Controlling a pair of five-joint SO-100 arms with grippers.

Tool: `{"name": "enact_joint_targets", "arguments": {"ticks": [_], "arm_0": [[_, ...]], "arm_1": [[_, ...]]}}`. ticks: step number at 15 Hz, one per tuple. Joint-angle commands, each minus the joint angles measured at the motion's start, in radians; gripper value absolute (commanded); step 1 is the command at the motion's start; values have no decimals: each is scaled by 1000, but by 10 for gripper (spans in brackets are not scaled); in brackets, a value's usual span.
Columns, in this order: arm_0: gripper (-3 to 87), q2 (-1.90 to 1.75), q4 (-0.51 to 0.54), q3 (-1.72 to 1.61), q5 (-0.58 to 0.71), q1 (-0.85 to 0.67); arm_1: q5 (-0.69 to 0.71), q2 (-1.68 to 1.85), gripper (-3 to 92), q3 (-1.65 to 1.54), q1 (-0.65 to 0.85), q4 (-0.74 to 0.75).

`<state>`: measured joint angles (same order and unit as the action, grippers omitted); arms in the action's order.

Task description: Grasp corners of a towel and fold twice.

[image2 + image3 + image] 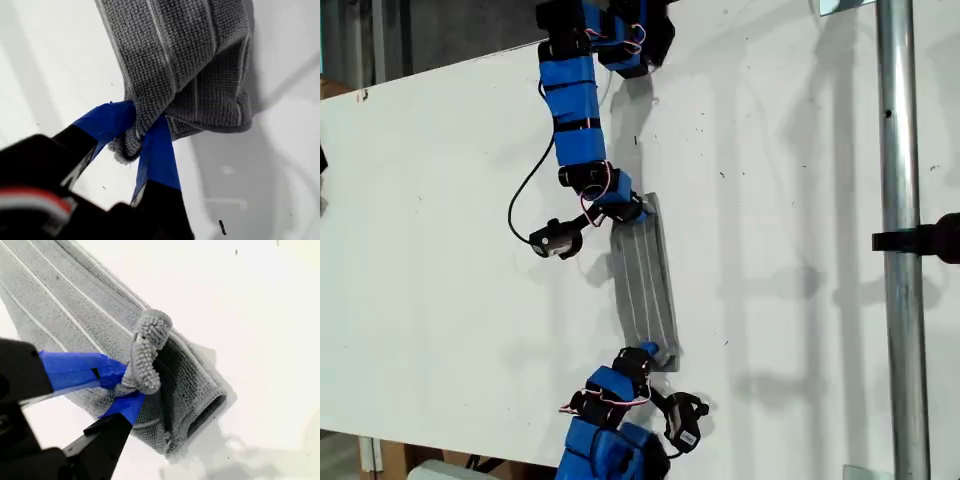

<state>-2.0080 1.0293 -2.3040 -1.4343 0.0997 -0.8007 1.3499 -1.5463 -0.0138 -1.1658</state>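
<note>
Exterior view: the towel [645, 285] lies folded into a narrow strip near the middle of the white table [440, 250]. Bare surface lies open on both sides of it. A metal pole [900, 200] stands well apart at the exterior view's right. The strip's long axis runs from the view's top toward its bottom, leaning slightly to the view's right at the lower end, and the white stripes run along it. One arm reaches down from the top edge to the strip's upper end. Another rises from the bottom edge to its lower end. I cannot tell which arm is which. My first gripper [142, 132] pinches a bunched corner [131, 142]. My second gripper [122, 390] is clamped on another curled corner [145, 355].
</note>
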Motion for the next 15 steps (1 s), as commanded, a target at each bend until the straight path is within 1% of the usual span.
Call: {"name": "enact_joint_targets", "arguments": {"ticks": [1, 2, 3, 4, 6, 7, 8, 9, 12, 14, 15], "arm_0": [[120, -49, 5, -6, -25, 14], [236, -75, 44, -5, -32, 15], [353, -133, 98, -9, -51, 14], [399, -241, 132, -40, -64, 8], [386, -549, 146, -163, -64, 5], [377, -699, 183, -225, -81, -6], [377, -850, 201, -285, -89, -8], [375, -1008, 198, -353, -78, -3], [244, -1468, 213, -552, -29, 9], [232, -1465, 164, -606, -17, 32], [242, -1465, 149, -627, -17, 48]], "arm_1": [[-20, 6, 69, 12, 0, -20], [-26, 31, 156, 18, 11, -52], [-21, 83, 195, 17, 20, -98], [-14, 153, 258, 0, 32, -127], [-17, 285, 276, -72, 61, -158], [-32, 359, 279, -137, 81, -161], [-69, 453, 280, -230, 103, -155], [-115, 569, 285, -341, 126, -150], [-252, 1072, 298, -776, 178, -89], [-341, 1350, 318, -1000, 164, -63], [-383, 1404, 320, -1058, 149, -40]]}}
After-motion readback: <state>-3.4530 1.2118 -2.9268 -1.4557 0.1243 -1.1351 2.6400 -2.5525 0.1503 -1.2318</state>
